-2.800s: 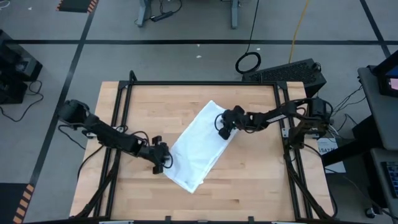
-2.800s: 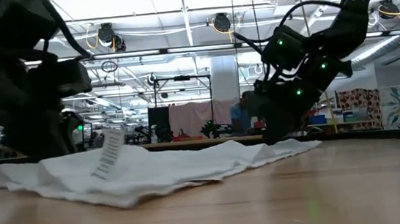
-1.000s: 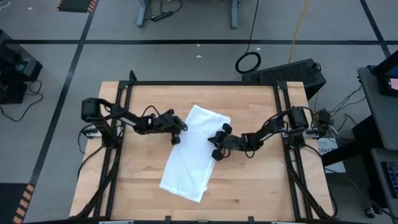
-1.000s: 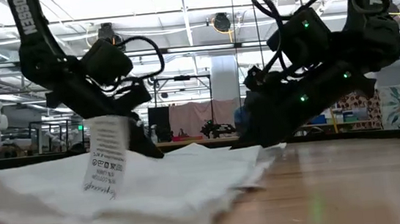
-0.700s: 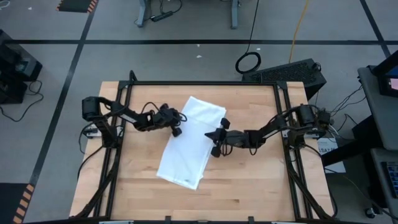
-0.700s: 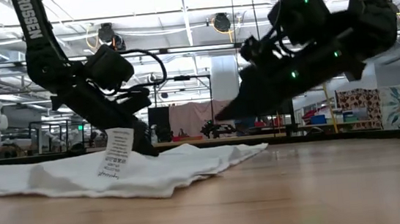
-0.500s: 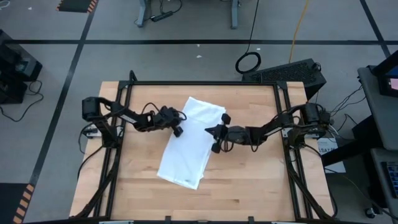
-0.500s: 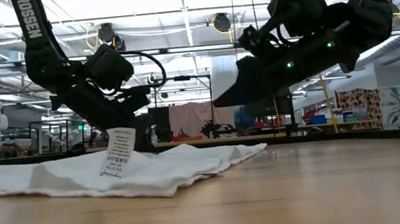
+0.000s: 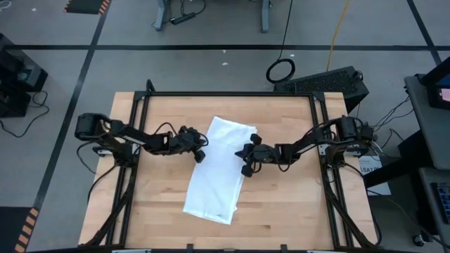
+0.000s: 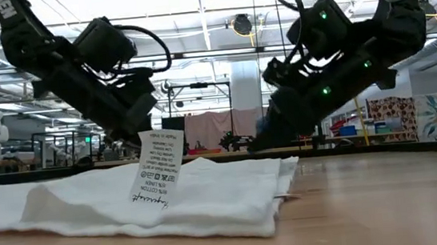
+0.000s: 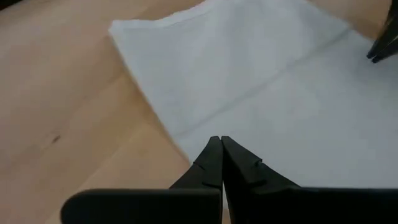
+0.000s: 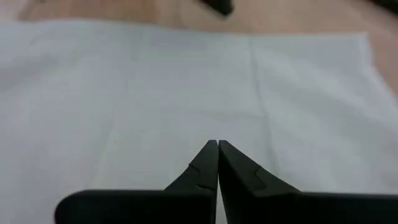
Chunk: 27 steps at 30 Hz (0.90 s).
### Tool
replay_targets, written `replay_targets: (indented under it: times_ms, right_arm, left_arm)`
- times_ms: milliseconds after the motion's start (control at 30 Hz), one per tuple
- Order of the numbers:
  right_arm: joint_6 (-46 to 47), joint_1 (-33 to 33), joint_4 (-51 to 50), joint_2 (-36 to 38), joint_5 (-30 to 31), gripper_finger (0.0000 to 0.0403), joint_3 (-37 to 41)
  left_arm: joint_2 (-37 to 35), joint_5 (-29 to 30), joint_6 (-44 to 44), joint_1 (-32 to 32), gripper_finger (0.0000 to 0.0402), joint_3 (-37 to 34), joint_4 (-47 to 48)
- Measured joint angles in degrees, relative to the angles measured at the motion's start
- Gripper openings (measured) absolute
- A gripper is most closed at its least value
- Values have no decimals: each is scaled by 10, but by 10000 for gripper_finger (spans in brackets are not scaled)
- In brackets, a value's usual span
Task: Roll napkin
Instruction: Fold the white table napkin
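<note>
The white napkin [image 9: 214,172] lies folded into a long strip on the wooden table, running from the far middle toward the near edge. Its sewn label [image 10: 157,175] stands up from the cloth. My left gripper [image 9: 200,154] is shut and sits over the napkin's left edge [image 11: 180,134], raised clear of it in the low view [image 10: 146,133]. My right gripper [image 9: 244,160] is shut over the napkin's right side [image 12: 155,81], its tip [image 10: 255,146] just above the cloth. Nothing sits between either pair of fingers.
Black frame rails [image 9: 133,140] [image 9: 325,176] run along the table's left and right sides. A keyboard [image 9: 323,81] lies off the table's right side, toward the near end. Bare wood [image 9: 288,211] shows to the right of the napkin toward the near edge.
The napkin has turned a little and now runs straighter from the far edge toward the near edge. My left gripper has risen and rolled about its own line. My right gripper lifted above the cloth and came down again. My left gripper has closed, and my right has stayed shut.
</note>
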<state>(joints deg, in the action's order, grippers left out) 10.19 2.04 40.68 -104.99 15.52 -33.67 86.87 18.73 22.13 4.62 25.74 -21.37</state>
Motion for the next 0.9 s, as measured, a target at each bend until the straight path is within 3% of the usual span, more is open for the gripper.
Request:
replay_targets:
  times_ms: [333,567,700,900]
  right_arm:
    - [43,-13,1,-38,9,4,-1]
    - [-8,-7,-19,48,6,4,0]
    - [-59,-4,-101,99,7,4,0]
    - [-52,-25,-192,87,9,4,1]
  left_arm:
    - [-13,-98,-25,-55,2,0,10]
    - [24,-81,-14,-126,9,0,16]
    - [56,-72,1,-135,5,-1,10]
    - [74,-45,-41,-122,4,-2,4]
